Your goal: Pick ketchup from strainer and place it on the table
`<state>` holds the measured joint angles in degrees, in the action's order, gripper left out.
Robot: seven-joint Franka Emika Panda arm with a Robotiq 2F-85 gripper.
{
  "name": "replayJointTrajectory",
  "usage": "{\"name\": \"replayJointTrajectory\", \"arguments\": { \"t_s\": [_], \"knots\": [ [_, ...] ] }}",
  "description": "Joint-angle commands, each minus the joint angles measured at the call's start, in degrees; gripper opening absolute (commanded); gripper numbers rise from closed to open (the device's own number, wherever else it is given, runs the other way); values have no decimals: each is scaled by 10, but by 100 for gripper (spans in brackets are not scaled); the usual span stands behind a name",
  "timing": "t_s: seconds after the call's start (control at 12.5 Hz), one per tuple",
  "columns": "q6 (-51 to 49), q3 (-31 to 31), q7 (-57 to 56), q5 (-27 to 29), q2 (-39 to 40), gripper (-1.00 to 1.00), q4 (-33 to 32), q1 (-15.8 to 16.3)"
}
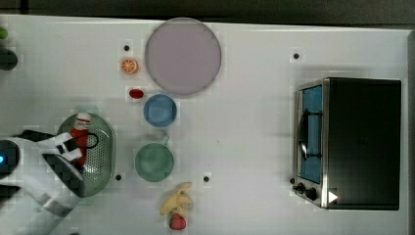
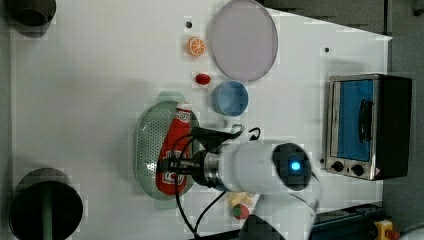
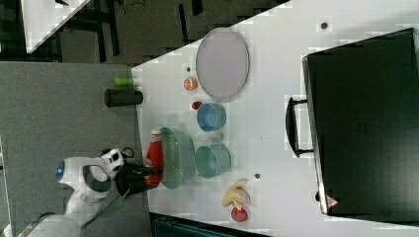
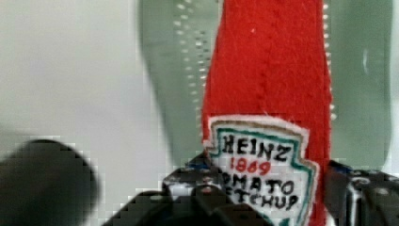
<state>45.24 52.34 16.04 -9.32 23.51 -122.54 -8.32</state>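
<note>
- The ketchup (image 2: 174, 150) is held up above the strainer (image 2: 147, 150), cap (image 2: 183, 107) pointing toward the red oval piece (image 2: 202, 79) and blue bowl (image 2: 231, 98).
- The gripper (image 4: 268, 193) is down over the bottle's label end; its fingers (image 4: 197, 188) sit one on each side of the label (image 4: 259, 169), clamped on the ketchup.
- In the right view the bottle (image 3: 154, 158) looks lifted at the strainer's rim (image 3: 165, 158), beside the desk (image 3: 276, 148) edge.
- A green cup (image 1: 154, 161) stands just beside the strainer (image 1: 100, 152), the blue bowl (image 1: 160, 110) a little further, on the top view's right.
- Beyond them: an orange slice (image 1: 129, 65), a big grey plate (image 1: 182, 55), a banana (image 1: 177, 199) touching a strawberry (image 1: 177, 222).
- A toaster oven (image 1: 350, 142) sits well apart on the top view's right.
- The arm (image 1: 44, 181) and its black cable (image 2: 185, 210) cover part of the strainer.
</note>
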Motion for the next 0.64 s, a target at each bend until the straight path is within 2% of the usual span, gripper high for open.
{"name": "replayJointTrajectory", "arguments": {
  "t_s": [0.08, 0.48, 0.64],
  "knots": [
    [-53, 22, 13, 24, -49, 18, 82, -29],
    [-200, -5, 2, 23, -53, 18, 200, -77],
    [-245, -23, -44, 20, -55, 18, 226, -103]
  ]
}}
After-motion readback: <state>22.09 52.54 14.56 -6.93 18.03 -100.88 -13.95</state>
